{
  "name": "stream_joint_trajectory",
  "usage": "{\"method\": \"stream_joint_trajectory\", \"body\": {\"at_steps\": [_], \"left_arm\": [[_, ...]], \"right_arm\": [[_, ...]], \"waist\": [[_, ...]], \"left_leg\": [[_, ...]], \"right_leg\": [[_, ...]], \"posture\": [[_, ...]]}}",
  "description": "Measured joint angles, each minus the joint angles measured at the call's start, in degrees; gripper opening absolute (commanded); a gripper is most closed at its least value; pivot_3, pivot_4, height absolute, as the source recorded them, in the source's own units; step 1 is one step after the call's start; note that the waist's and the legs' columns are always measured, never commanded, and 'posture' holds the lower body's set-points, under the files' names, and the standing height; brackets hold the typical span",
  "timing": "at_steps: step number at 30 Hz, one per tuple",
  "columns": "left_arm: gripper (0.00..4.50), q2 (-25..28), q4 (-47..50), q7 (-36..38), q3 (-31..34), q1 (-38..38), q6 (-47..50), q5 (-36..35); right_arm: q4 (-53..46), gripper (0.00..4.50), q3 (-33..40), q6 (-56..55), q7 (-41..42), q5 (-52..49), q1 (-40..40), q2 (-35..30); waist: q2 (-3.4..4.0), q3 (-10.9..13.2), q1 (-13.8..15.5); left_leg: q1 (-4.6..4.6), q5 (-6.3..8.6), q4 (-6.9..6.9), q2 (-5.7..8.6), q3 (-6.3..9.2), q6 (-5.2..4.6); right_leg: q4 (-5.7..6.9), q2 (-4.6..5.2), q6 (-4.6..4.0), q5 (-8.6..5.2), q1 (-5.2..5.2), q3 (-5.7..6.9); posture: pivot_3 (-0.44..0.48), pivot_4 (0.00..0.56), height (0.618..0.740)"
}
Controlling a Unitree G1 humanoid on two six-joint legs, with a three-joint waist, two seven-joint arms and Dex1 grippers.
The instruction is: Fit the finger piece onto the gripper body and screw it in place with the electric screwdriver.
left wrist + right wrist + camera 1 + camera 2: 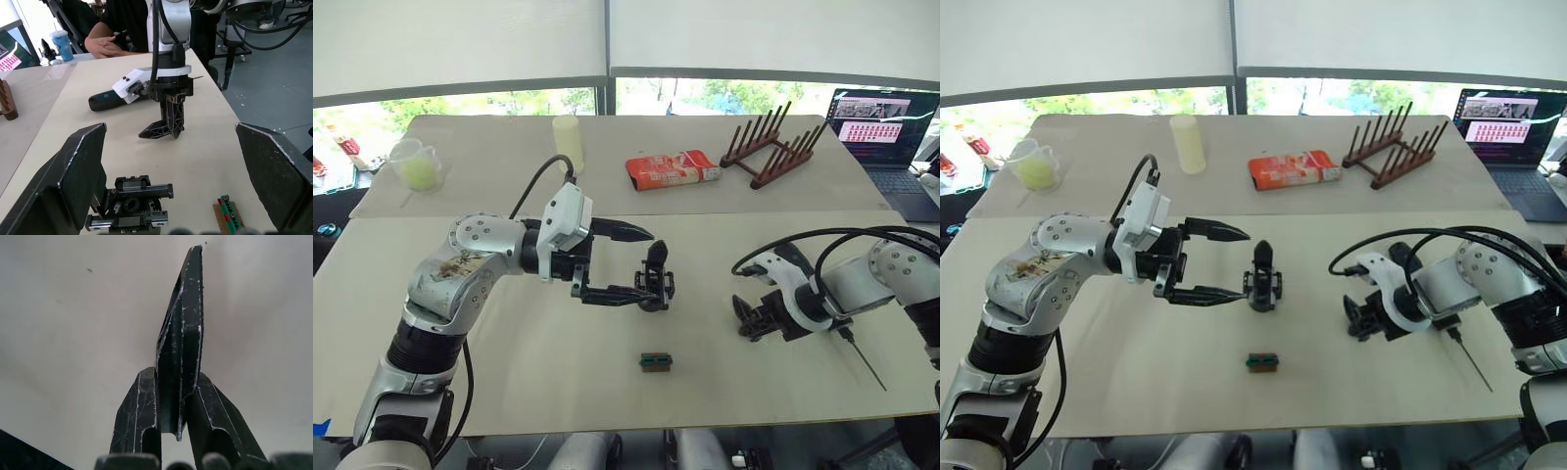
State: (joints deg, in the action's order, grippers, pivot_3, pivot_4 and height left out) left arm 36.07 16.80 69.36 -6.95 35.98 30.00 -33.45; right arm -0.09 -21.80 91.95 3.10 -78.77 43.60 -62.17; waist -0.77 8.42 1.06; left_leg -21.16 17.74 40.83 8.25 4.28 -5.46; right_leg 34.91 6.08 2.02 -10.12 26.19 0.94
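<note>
Left eye view, your nearest item: a small green-brown block (pixel 656 361) on the cream table (pixel 529 392), close to the front edge, apart from everything else. Just beyond it stands the gripper body (pixel 654 282), upright on its base with one pointed finger up. Your left gripper (pixel 631 264) has its fingers spread wide; the lower finger reaches to the gripper body's base, the upper finger passes above and just left of it, and nothing is clamped. Left wrist view confirms: both pads stand far apart with the gripper body low between them. Off to your right, the right gripper (pixel 746 319) points down at the table, well apart from the gripper body. Right wrist view shows its two fingers closed on the finger piece (pixel 181 342), the black wedge lying sideways between them with its tip pointing out past them. The electric screwdriver (pixel 108 101) lies on the table behind the right gripper; its thin bit (pixel 867 363) shows beside your right forearm. On the far table: red packet (pixel 672 168), wooden rack (pixel 771 147), pale cylinder (pixel 568 143), measuring cup (pixel 416 163). Laptop (pixel 886 132) at far right.
</note>
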Motion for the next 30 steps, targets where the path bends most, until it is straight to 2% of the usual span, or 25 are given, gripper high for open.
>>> {"method": "stream_joint_trajectory", "body": {"at_steps": [6,13,17,18,19,20,26,27,30], "left_arm": [[4.5,-0.62,-1.57,0.99,-1.07,0.6,-0.56,0.46],[4.5,-0.75,-1.73,1.38,-1.21,1.2,-1.29,0.6],[4.5,-0.53,-1.58,1.31,-1.2,1.2,-1.19,0.57],[4.5,-0.36,-1.54,1.3,-1.17,1.2,-1.13,0.55],[4.5,-0.31,-1.49,1.29,-1.12,1.2,-1.12,0.49],[4.5,-0.3,-1.44,1.3,-1.12,1.2,-1.11,0.49],[4.5,-0.14,-1.3,1.2,-1.11,1.19,-1.09,0.48],[4.5,-0.07,-1.28,1.18,-1.11,1.18,-1.09,0.48],[4.5,-0.03,-1.23,1.15,-1.12,1.18,-1.09,0.46]], "right_arm": [[-3.03,0.32,-0.25,0.13,10.82,7.81,1.07,-2.77],[0.18,0.32,1.69,0.14,18.25,8.17,2.12,1.25],[-0.3,0.32,1.99,-0.3,21.31,14.28,-0.23,2.33],[0.2,1.35,1.75,-0.32,22.37,16.11,-0.56,2.33],[0.91,1.78,1.74,-0.35,23.61,18.15,-0.58,2.24],[1.12,1.99,1.74,-0.37,24.52,19.23,-0.49,2.12],[-1.03,4.2,-3.93,-5.19,34.87,28.81,1.55,-2.75],[-1.88,4.44,-5.0,-6.17,36.41,30.37,1.89,-3.55],[-4.82,4.48,-6.83,-7.94,40.84,33.83,3.0,-4.83]], "waist": [[0.0,0.0,-0.34],[0.0,0.0,-0.34],[0.0,0.0,0.2],[0.02,0.01,0.18],[0.03,0.01,0.11],[0.03,0.02,0.07],[0.07,0.04,-0.07],[0.07,0.04,-0.14],[0.07,0.04,-0.33]], "left_leg": [[0.0,0.0,-0.04,-0.11,0.01,0.01],[-0.02,0.0,-0.03,-0.09,0.0,0.0],[-0.05,0.01,0.0,-0.05,0.02,-0.01],[-0.06,0.01,0.01,-0.02,-0.01,-0.01],[-0.05,0.01,0.02,-0.01,-0.02,-0.01],[-0.05,0.01,0.02,-0.02,-0.02,-0.01],[-0.05,0.01,0.0,-0.07,0.0,0.0],[-0.05,0.01,0.0,-0.07,-0.01,0.0],[-0.05,0.01,0.0,-0.07,-0.01,0.0]], "right_leg": [[0.03,0.03,0.0,0.0,0.05,-0.04],[0.01,0.07,0.0,0.0,0.05,-0.06],[0.02,0.1,0.0,0.0,0.05,-0.02],[0.02,0.11,0.0,0.0,0.06,-0.04],[0.03,0.11,0.0,0.0,0.05,-0.04],[0.03,0.11,0.0,0.0,0.05,-0.04],[0.04,0.09,0.0,0.0,0.1,-0.02],[0.03,0.09,0.0,0.0,0.09,-0.03],[0.04,0.1,0.0,0.0,0.08,-0.04]], "posture": [[0.0,0.15,0.74],[0.0,0.15,0.74],[0.0,0.15,0.74],[0.0,0.15,0.74],[0.0,0.15,0.74],[0.0,0.15,0.74],[0.0,0.15,0.74],[0.0,0.15,0.74],[0.0,0.15,0.74]]}}
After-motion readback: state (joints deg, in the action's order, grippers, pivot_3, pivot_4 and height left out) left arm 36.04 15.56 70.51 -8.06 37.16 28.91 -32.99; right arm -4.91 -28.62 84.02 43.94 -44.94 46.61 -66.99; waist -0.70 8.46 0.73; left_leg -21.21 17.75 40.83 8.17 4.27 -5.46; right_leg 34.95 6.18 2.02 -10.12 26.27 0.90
